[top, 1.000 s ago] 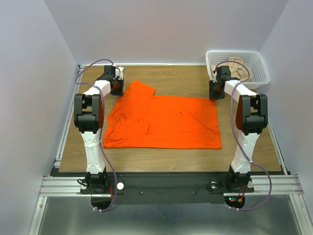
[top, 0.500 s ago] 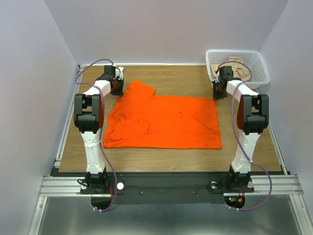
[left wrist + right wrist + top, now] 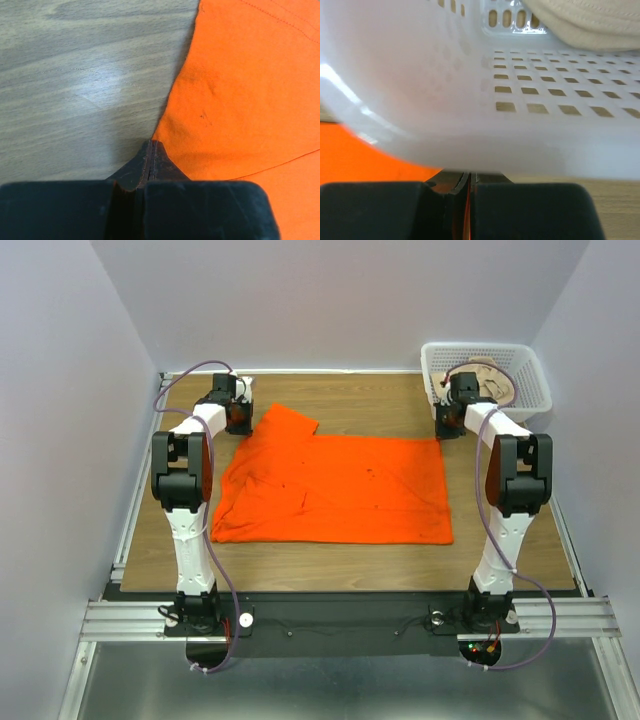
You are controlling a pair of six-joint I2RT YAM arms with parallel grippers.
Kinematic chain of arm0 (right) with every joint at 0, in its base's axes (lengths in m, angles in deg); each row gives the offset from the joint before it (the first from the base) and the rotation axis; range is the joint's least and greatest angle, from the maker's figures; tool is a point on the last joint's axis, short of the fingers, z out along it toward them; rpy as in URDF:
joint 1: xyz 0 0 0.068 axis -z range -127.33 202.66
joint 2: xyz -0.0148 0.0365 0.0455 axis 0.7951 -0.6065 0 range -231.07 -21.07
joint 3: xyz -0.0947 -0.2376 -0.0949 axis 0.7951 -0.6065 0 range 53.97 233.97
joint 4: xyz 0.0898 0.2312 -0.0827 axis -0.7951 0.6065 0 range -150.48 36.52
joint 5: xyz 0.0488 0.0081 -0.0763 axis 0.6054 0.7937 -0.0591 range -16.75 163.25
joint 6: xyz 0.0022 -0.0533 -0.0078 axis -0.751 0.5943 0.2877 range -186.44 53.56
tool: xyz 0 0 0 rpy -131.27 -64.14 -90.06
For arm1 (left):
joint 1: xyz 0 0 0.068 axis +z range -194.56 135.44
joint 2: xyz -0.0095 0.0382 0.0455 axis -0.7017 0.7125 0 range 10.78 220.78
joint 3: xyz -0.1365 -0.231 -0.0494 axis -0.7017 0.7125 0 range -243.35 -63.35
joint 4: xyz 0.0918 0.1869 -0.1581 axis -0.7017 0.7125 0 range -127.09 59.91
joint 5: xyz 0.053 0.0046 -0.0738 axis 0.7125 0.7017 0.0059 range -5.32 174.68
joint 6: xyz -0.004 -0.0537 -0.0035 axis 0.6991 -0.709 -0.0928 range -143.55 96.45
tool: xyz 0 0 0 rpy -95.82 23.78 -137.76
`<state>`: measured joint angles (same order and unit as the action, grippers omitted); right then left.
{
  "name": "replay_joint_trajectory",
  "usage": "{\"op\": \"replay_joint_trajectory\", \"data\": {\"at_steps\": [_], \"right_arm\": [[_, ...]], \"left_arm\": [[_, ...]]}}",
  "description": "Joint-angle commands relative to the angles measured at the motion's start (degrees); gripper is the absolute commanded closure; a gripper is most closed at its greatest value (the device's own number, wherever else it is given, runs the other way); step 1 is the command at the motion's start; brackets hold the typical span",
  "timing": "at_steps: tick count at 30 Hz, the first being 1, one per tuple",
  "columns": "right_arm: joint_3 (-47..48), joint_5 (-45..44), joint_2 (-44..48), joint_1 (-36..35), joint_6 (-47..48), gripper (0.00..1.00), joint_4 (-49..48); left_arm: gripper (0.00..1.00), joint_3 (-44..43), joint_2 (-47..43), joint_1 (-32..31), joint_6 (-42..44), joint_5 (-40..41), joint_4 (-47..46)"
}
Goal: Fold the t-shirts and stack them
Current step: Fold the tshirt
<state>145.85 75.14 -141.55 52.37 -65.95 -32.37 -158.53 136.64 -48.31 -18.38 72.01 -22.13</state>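
You have the orange t-shirt (image 3: pixel 335 490) lying long-axis left to right; your left gripper (image 3: pixel 151 146) pinches its far-left sleeve, your right gripper (image 3: pixel 468 175) its far-right corner.

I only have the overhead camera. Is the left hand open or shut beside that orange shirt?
Observer: Shut. Its wrist camera shows the left hand with fingertips pressed together right at the edge of the orange shirt.
Operator: And the other one?
Observer: The right hand is shut too, with the wall of the white basket close in front of it.
Operator: Is it holding cloth?
Observer: Only a thin orange line shows in the slit between them; I cannot tell whether cloth is caught.
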Motion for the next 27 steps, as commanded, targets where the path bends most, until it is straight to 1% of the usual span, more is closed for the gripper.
{"op": "replay_joint_trajectory", "data": {"at_steps": [1,8,13,24,27], "right_arm": [[0.94,-0.04,6.48,0.03,1.18,0.99,-3.6],[-2.75,-0.57,8.77,-0.06,1.27,0.99,-4.56],[-5.91,-1.54,10.97,-0.06,0.92,0.99,-5.62],[-7.41,-4.09,12.38,-0.06,-0.32,0.99,-6.59],[-8.64,-4.87,13.34,-0.06,-2.68,0.99,-6.67]], "left_arm": [[1.0,-0.19,-4.48,-0.29,-0.77,-0.78,1.13],[1.0,1.48,-7.38,-0.21,-2.0,0.45,0.6],[1.0,4.91,-10.72,0.06,-4.9,0.63,-0.98],[1.0,7.28,-13.98,0.23,-7.54,1.33,-2.66],[1.0,8.33,-15.29,0.23,-8.15,1.15,-2.92]]}}
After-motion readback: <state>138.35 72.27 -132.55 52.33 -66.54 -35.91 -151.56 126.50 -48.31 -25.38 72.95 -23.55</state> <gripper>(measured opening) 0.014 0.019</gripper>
